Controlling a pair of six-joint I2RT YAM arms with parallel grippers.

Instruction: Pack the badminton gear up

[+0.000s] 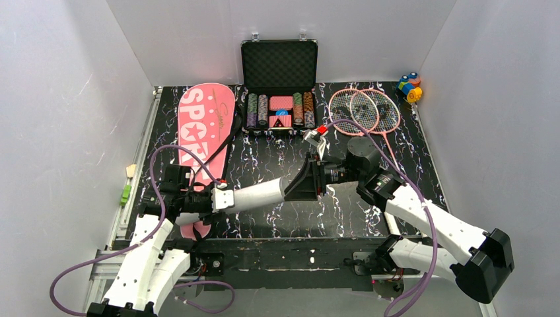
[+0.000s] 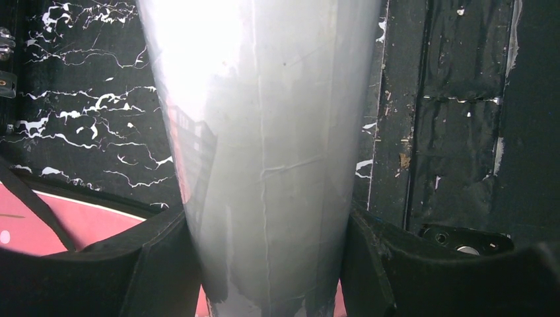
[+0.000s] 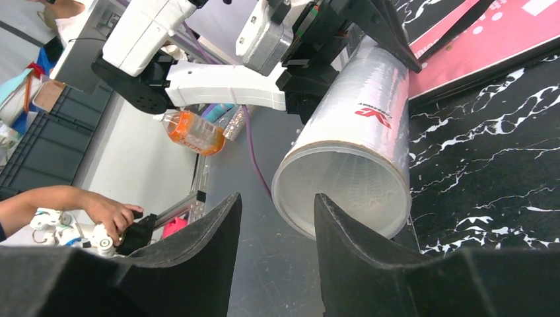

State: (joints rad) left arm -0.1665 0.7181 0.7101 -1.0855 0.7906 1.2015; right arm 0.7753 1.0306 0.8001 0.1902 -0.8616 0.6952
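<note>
My left gripper [image 2: 271, 264] is shut on the long white tube [image 1: 254, 193], holding it tilted above the table's front. The tube's open mouth [image 3: 343, 191] faces my right gripper [image 3: 277, 198], which is open with nothing between its fingers, its tips just in front of the rim. White feathers that look like a shuttlecock [image 3: 353, 185] show inside the tube. Two pink rackets [image 1: 364, 110] lie crossed at the back right. The pink "SPORT" cover [image 1: 205, 129] with its black strap lies on the left, partly under the left arm.
An open black case of poker chips [image 1: 279, 86] stands at the back centre. A small multicoloured toy [image 1: 409, 86] sits in the back right corner. White walls enclose three sides. A person's hand [image 3: 105, 211] shows beyond the table's near edge.
</note>
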